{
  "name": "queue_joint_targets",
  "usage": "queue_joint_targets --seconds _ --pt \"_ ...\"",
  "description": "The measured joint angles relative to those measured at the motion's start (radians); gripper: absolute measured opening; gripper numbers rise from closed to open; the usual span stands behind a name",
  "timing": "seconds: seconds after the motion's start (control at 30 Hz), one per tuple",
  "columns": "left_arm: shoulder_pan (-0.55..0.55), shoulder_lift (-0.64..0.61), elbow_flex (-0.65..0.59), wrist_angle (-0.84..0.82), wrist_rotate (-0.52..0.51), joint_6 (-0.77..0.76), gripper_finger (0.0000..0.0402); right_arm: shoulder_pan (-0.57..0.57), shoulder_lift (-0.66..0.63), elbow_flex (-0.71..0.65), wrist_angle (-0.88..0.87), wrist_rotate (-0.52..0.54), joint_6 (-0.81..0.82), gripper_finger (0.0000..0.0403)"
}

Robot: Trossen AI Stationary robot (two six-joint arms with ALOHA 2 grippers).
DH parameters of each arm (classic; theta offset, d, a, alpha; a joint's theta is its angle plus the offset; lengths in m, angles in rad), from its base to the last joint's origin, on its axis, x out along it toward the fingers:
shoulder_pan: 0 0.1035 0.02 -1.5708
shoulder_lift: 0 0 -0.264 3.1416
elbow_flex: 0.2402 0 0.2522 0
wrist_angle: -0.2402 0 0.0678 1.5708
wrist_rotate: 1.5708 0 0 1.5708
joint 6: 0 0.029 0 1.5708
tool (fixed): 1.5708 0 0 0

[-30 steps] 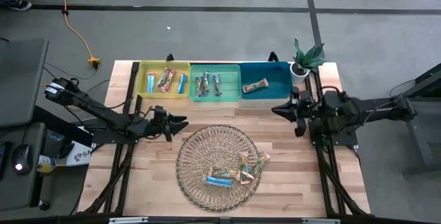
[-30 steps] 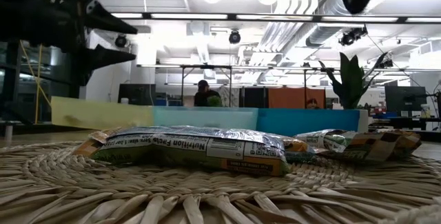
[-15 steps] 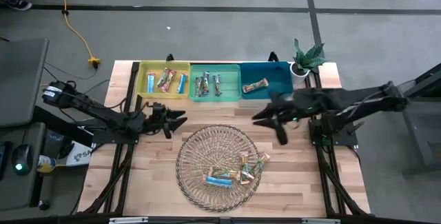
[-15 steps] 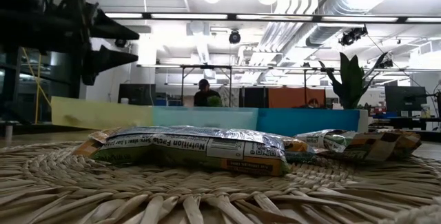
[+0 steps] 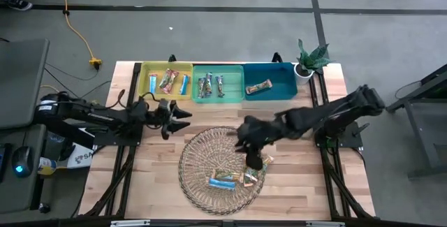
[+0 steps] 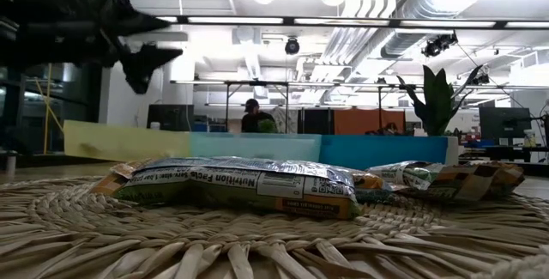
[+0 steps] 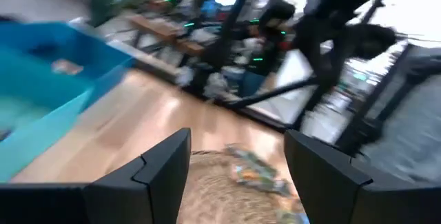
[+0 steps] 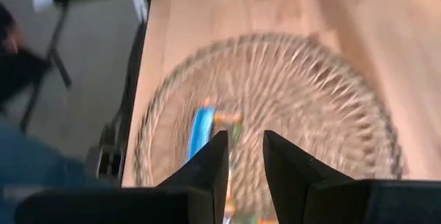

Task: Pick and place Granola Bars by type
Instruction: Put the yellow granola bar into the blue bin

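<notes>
We are seeing the right gripper hanging over the right half of the wicker plate, its fingers standing slightly parted with only a narrow gap, holding nothing. The loose Granola Bars are lying on the plate just beside and below this gripper, a blue one nearest the plate's front edge. We are seeing the left gripper waiting above the bare table beside the plate's upper left rim, fingers spread wide and empty. More bars are resting in the yellow bin, the green bin and the teal bin, well apart from both grippers.
</notes>
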State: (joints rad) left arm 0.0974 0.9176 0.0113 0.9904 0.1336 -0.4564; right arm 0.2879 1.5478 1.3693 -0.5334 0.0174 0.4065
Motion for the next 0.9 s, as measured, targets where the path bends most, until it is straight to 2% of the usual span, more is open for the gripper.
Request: queue_joint_targets --seconds 0.17,0.37,0.57,0.73,0.9 --pt "0.083 0.000 -0.001 0.076 0.250 0.038 0.0230 0.049 0.156 0.204 -0.238 0.002 -0.013 0.0076" --pt "0.173 0.000 -0.001 0.077 0.461 0.033 0.0230 0.079 0.339 0.452 -0.474 -0.001 -0.046 0.0076" --pt "0.236 0.000 -0.001 0.177 0.613 0.003 0.0230 0.087 0.462 0.565 -0.517 -0.031 -0.040 0.0090" --pt "0.264 0.000 -0.001 0.189 0.663 -0.020 0.0230 0.085 0.483 0.565 -0.476 -0.013 0.008 0.0127" --pt "0.263 0.000 -0.001 0.242 0.625 -0.046 0.0230 0.084 0.483 0.564 -0.465 0.025 0.015 0.0152"
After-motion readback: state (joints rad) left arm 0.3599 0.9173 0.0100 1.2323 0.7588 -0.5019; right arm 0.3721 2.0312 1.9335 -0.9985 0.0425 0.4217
